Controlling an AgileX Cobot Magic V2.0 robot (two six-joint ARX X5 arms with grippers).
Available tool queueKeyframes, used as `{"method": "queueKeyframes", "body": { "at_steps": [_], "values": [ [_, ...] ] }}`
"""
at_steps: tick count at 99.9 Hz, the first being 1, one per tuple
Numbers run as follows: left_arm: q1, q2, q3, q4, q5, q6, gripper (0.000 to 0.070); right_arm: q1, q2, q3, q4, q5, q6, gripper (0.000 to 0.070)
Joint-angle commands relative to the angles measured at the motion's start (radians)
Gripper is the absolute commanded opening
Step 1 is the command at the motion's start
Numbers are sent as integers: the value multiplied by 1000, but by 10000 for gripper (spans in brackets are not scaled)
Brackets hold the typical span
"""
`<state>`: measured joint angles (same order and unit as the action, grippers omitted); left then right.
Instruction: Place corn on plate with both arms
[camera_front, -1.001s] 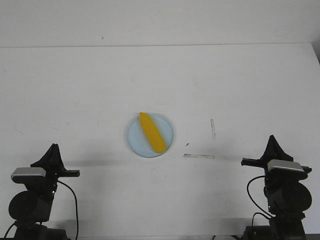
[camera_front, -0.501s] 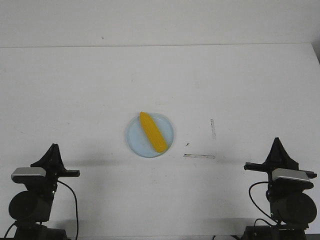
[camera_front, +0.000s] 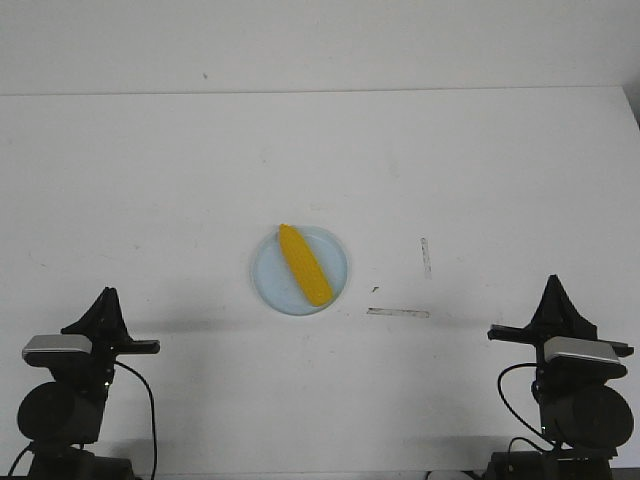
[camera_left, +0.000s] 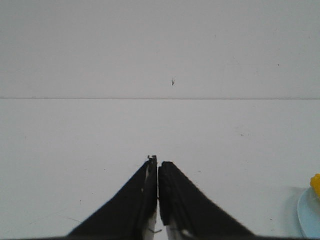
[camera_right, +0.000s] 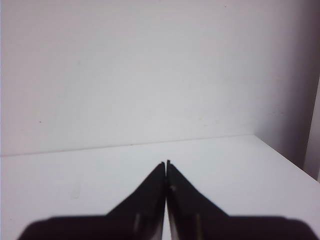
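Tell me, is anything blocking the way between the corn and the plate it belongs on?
Nothing visible does. The corn already lies on the plate, tilted across it. Both grippers, left and right, sit shut near the table's front edge, apart from it, with only bare tabletop in between.

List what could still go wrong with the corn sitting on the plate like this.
1. The corn lies diagonally across the plate, its nearer end close to the rim; a knock to the table might roll it off.
2. The plate is light-looking and sits loose on the smooth table, so any brush could slide it.
3. The left gripper and right gripper are parked shut at the near edge; a fresh reach could clip the plate.
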<state>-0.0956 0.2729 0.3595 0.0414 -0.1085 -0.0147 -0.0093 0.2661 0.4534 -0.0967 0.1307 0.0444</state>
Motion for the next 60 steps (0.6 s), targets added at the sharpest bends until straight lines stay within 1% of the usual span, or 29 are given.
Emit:
{"method": "queueKeyframes", "body": {
  "at_steps": [1,13,19,25,31,47,60],
  "values": [
    [2,0,5,12,-3,-4,1,-1,-1,3,8,1,3,3],
    [2,-2,5,10,-3,-2,1,-1,-1,3,8,1,3,3],
    [2,-31,4,-17,-2,-1,1,-1,-1,3,7,1,3,3],
    [2,-52,0,-21,24,-1,1,-1,-2,3,8,1,3,3],
    [5,-73,-9,-19,32,-1,1,-1,-2,3,8,1,3,3],
    [36,-132,-66,32,64,-10,1,-1,-3,3,7,1,3,3],
    [58,-179,-147,90,68,-32,1,-1,-3,3,8,1,3,3]
  ]
}}
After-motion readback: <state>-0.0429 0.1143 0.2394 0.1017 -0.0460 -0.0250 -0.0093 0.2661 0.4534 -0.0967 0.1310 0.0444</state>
